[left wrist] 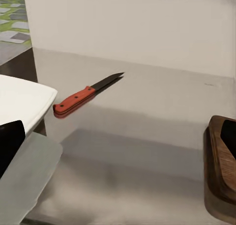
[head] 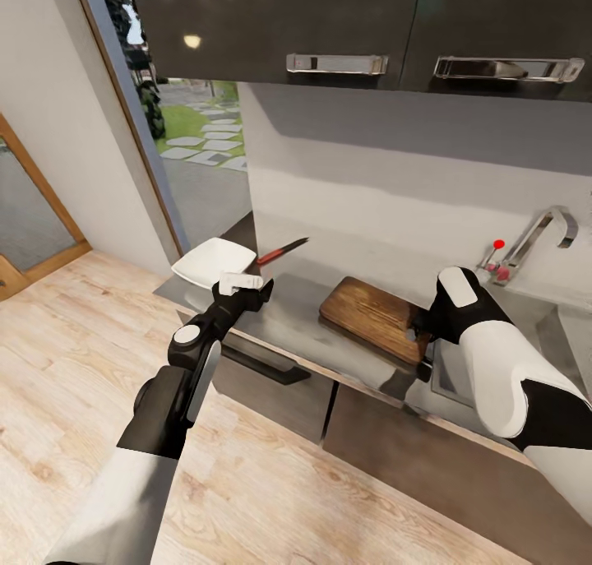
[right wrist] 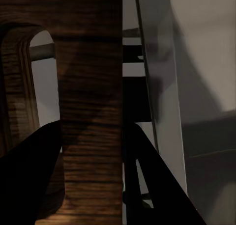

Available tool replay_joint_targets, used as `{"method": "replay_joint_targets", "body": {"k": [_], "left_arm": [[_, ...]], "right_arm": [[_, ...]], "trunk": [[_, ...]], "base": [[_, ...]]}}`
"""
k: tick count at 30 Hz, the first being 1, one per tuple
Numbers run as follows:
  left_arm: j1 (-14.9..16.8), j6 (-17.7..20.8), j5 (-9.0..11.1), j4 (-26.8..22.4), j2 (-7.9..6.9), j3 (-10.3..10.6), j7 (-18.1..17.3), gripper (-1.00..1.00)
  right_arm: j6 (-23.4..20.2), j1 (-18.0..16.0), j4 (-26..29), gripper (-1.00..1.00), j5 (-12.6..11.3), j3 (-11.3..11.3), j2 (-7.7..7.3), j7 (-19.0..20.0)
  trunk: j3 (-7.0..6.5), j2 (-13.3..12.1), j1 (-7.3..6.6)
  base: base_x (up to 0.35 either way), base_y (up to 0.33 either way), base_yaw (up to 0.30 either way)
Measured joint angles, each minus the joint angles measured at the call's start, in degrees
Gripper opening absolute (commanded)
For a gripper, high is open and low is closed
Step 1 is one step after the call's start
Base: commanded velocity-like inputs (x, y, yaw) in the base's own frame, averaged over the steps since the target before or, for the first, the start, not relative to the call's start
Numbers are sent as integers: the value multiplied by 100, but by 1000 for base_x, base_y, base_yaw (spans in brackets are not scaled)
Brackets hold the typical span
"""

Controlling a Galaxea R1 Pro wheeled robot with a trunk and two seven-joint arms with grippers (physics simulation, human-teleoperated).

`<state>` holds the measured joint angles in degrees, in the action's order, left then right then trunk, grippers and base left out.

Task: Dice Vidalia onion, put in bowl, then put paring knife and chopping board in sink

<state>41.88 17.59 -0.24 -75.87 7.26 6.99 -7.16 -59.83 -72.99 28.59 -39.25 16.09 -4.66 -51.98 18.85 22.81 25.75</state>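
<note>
Right wrist view: the right tool (right wrist: 93, 151) is clamped on the dark brown wooden chopping board with an oval handle slot (right wrist: 88, 87), one dark finger (right wrist: 29, 176) on each side of the strip of wood between the slot and the board's end. In the head view the right tool (head: 423, 326) grips that board (head: 374, 318) at its end nearest the rectangular stainless steel sink (head: 567, 335), and the board sits tilted at the front of the long grey metallic surface (head: 304, 302), its gripped end reaching the basin's edge. The curved chrome faucet with a red knob (head: 534, 240) stands behind the sink.

The left tool (head: 244, 284) hovers over the left end of the surface, just beside the white, shallow, squarish bowl (head: 214, 262); whether its jaws are released or closed cannot be told. Left wrist view: the paring knife with a dark pointed blade and a red handle (left wrist: 86, 95) lies flat on the surface near the back wall, beside the bowl (left wrist: 24, 102) and well apart from the board (left wrist: 221, 161).
</note>
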Motion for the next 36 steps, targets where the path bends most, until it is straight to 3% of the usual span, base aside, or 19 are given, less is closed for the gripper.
{"method": "replay_joint_targets", "body": {"k": [27, 36], "left_arm": [[0, 0, 0, 0, 0, -2, 0, 100], [0, 0, 0, 0, 0, -6, 0, 100]], "right_arm": [[1, 14, 0, -100, 3, -7, 0, 0], [13, 18, 0, -100, -16, -8, 1, 0]], "trunk": [[0, 0, 0], [0, 0, 0]], "base": [[0, 0, 0], [0, 115, 0]]}}
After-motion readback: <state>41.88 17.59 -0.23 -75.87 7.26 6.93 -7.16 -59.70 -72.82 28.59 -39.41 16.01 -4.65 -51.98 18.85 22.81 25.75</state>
